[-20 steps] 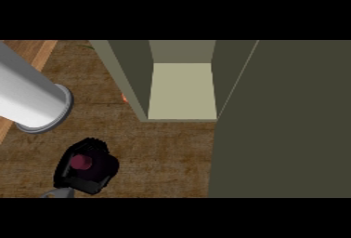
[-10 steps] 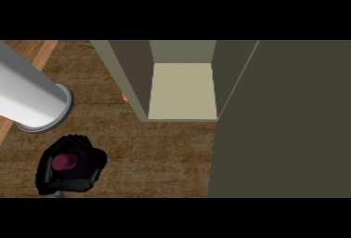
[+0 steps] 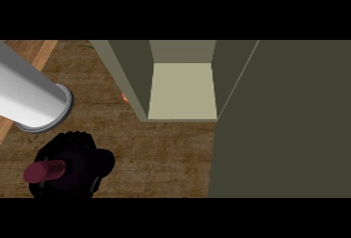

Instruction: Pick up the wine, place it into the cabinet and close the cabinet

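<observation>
The wine bottle (image 3: 44, 171) shows side-on as a dark red neck tipped to the left at the lower left. My left hand (image 3: 81, 162) is curled round it and hides the bottle's body. The arm runs in from the lower edge. The cabinet (image 3: 134, 79) stands open at the upper middle, well to the right of and beyond the hand, with a pale inner floor (image 3: 184, 90). Its dark olive door (image 3: 281, 121) fills the right side. My right hand does not show.
The wooden counter (image 3: 158, 153) lies between the hand and the cabinet. A small orange thing (image 3: 125, 97) peeks out beside the cabinet's left wall. The counter's lighter edge (image 3: 42, 51) runs at the upper left.
My left hand with the wine bottle has shifted to the left and slightly toward the view's lower edge. The cabinet and its door have stayed as they were.
</observation>
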`<state>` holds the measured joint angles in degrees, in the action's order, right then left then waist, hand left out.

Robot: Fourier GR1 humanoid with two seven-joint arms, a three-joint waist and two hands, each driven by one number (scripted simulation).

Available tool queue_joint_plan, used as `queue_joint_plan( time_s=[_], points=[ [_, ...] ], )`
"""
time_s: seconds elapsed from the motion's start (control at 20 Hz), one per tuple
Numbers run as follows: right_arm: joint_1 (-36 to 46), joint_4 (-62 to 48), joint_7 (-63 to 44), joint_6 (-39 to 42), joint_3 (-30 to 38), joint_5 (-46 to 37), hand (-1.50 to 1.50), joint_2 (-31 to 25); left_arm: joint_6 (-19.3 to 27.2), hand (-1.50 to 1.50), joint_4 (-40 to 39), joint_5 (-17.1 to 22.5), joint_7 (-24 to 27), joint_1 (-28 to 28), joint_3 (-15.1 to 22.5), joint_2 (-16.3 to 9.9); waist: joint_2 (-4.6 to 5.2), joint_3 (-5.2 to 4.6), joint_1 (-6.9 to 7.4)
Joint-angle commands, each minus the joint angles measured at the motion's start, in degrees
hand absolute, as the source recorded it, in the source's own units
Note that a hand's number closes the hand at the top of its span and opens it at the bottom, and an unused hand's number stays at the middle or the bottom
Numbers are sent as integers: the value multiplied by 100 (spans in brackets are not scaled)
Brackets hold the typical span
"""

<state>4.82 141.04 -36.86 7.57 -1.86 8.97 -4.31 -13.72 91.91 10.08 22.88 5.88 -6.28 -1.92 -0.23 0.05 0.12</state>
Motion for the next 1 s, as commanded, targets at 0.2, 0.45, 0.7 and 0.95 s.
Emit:
queue_joint_plan(
  time_s=[0.2, 0.45, 0.7, 0.95],
  points=[
    [-103, 726, -385, 88, 489, 926, -150, -220, 777, 150, 1238, -200, -1487, -262, 876, 187, 7, -1, -47],
    [-220, 723, -208, 124, 351, 740, -150, -98, 1235, 150, 1612, -142, -2202, -679, 1412, 190, 8, -1, -59],
    [75, 465, -276, -9, 350, 624, -150, -57, 2389, 150, 1500, -182, -2378, -1337, 2291, 191, 17, -4, -66],
    [129, 388, -288, 22, 253, 569, -150, -9, 3494, 150, 1356, -319, -2784, -2076, 2952, 191, 18, -3, -73]
  ],
)
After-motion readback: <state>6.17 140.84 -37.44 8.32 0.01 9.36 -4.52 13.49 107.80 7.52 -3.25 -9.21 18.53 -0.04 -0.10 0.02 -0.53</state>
